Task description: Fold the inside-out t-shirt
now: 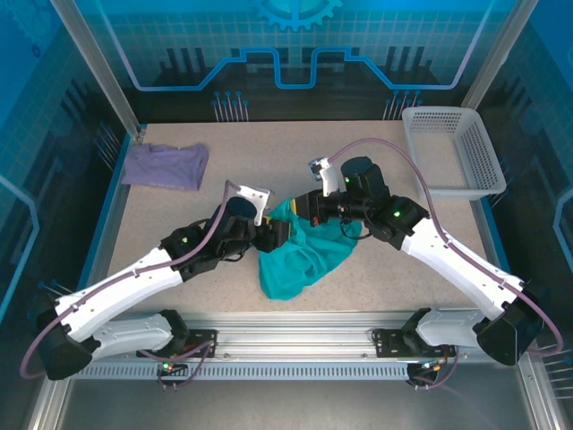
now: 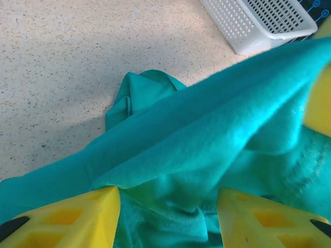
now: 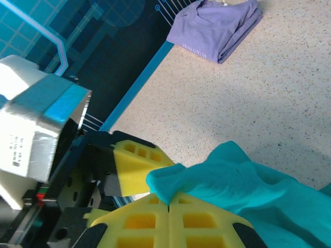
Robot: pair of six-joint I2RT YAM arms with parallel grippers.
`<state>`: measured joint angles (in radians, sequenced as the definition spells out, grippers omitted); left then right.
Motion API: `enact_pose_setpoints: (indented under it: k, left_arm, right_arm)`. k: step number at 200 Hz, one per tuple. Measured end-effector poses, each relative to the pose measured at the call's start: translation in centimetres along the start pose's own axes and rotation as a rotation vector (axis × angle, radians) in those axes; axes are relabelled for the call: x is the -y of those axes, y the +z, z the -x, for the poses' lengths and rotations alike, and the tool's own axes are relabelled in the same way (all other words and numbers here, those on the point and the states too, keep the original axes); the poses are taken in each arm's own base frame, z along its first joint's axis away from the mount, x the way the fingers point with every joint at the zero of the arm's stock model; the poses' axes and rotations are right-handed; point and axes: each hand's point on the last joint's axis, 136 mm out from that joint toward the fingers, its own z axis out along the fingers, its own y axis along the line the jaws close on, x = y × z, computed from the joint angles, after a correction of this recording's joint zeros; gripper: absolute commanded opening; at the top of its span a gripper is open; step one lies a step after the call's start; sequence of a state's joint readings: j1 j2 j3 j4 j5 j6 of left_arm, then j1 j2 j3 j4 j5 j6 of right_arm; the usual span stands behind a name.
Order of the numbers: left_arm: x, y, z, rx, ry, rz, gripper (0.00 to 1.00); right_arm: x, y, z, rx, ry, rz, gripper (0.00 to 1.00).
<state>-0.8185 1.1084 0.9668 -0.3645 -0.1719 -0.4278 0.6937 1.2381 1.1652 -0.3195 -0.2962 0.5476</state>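
- Starting far left: lavender shirt (image 1: pixel 166 166) folded flat at the far-left corner of the tabletop (image 1: pixel 143 215), well apart from everything else; the right wrist view has it (image 3: pixel 217 26) at the top edge, beside the blue border strip.
- Left arm reaches diagonally in from the near-left base toward the middle of the tabletop.
- Left gripper (image 1: pixel 271 236) sits at the left edge of the cloth pile. In the left wrist view its yellow fingers (image 2: pixel 77 217) stand wide apart, teal cloth bunched in the gap between them, not pinched.
- Inside-out t-shirt (image 1: pixel 300 255) is a crumpled teal heap at mid-tabletop, between the two grippers, its lower part spread toward the near edge. No logo readable. In the left wrist view a raised fold of it (image 2: pixel 207 144) stretches across from lower left to upper right, the rest drooping onto the tabletop.
- Right gripper (image 1: pixel 303 210) comes in from the right onto the top of the heap. In the right wrist view its fingers (image 3: pixel 129 222) are pressed together, a tip of the t-shirt (image 3: pixel 248 191) clamped in the seam; one finger of the left gripper shows just beside it.
- White mesh basket (image 1: pixel 457 152) sits at the far-right corner, apart from the cloth; the left wrist view shows it (image 2: pixel 258 20) at top right.
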Motion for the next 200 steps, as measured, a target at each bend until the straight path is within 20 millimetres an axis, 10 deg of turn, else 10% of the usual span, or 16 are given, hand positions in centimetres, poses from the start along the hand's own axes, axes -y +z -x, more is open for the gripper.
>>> enact_pose_setpoints:
  k: [67,149,200]
  left_arm:
    - [0.4,1.6,0.5,-0.017,-0.069,-0.119,0.00]
    - [4.1,-3.8,1.2,0.062,0.018,-0.526,0.00]
    - [4.7,-4.9,1.5,0.089,0.066,-0.632,0.00]
  right_arm:
    - [0.1,-0.1,0.2,0.009,-0.003,-0.001,0.00]
    - [3.5,-1.4,-0.2,-0.017,-0.187,-0.167,0.04]
    - [4.6,-1.9,0.1,-0.041,-0.259,-0.241,0.28]
